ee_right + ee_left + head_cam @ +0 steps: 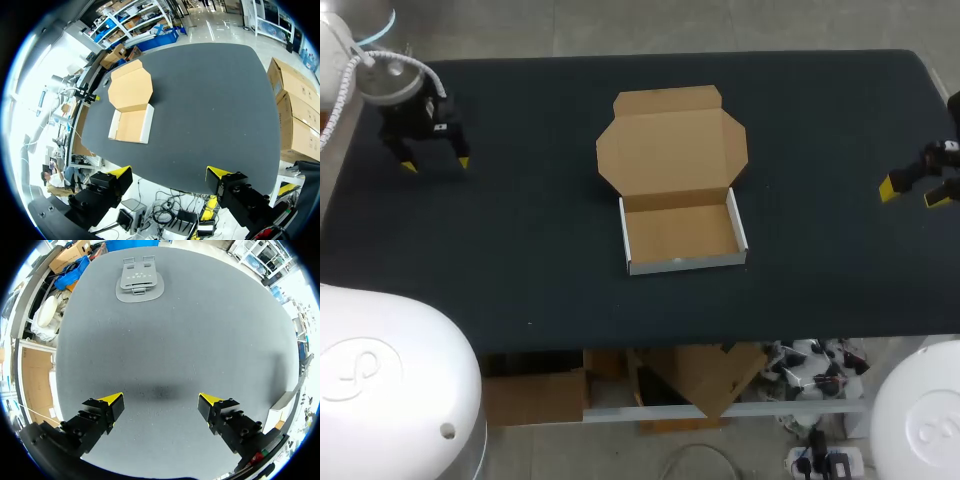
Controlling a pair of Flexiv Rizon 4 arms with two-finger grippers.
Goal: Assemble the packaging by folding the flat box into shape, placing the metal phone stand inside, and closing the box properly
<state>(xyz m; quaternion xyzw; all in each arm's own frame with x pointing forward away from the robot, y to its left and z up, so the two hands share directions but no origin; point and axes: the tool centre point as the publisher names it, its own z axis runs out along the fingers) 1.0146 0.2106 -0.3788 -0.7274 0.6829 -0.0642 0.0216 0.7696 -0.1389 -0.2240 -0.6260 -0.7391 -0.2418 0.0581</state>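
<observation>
Cardboard box (680,230) sitting formed, lid open, well ahead of right gripper (170,176). Metal phone stand (140,282) lying flat well ahead of left gripper (161,405). Both hanging wide open, empty. Folding apparently done; next, left grasping stand.

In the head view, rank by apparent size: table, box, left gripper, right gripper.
1. table
2. box
3. left gripper and right gripper: they look alike, and the right one is partly cut off at the edge, so unranked.
</observation>
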